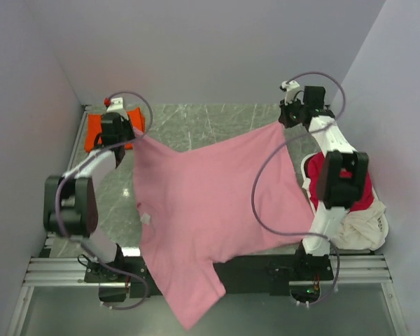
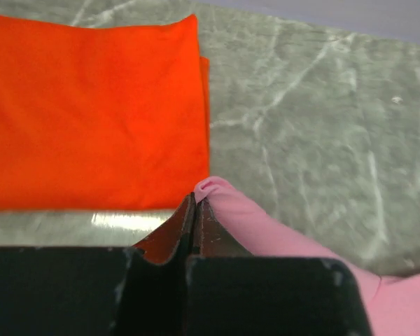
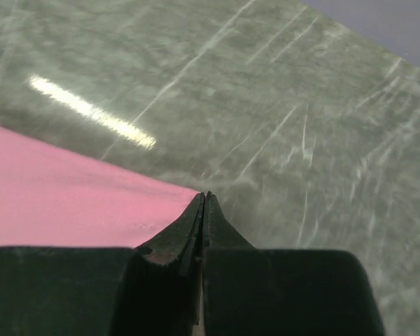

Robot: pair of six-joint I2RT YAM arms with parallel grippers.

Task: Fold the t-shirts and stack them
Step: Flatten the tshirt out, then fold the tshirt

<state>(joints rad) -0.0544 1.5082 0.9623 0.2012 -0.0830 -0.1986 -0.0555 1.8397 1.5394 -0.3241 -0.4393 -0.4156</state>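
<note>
The light pink t-shirt (image 1: 210, 203) is stretched across the marble table, one end hanging over the near edge. My left gripper (image 1: 131, 133) is shut on its far left corner (image 2: 217, 192). My right gripper (image 1: 285, 120) is shut on its far right corner (image 3: 175, 199). The bright orange-red folded t-shirt (image 1: 94, 133) lies flat at the far left, just beyond the left gripper, and fills the upper left of the left wrist view (image 2: 91, 105). A crimson t-shirt (image 1: 360, 199) and a cream t-shirt (image 1: 364, 227) lie heaped at the right, partly behind the right arm.
The grey-green marble table (image 1: 196, 122) shows beyond the pink shirt. White walls (image 1: 196, 49) close in the back and both sides. An aluminium rail (image 1: 56, 269) with the arm bases runs along the near edge. Cables (image 1: 262, 203) loop over the shirt.
</note>
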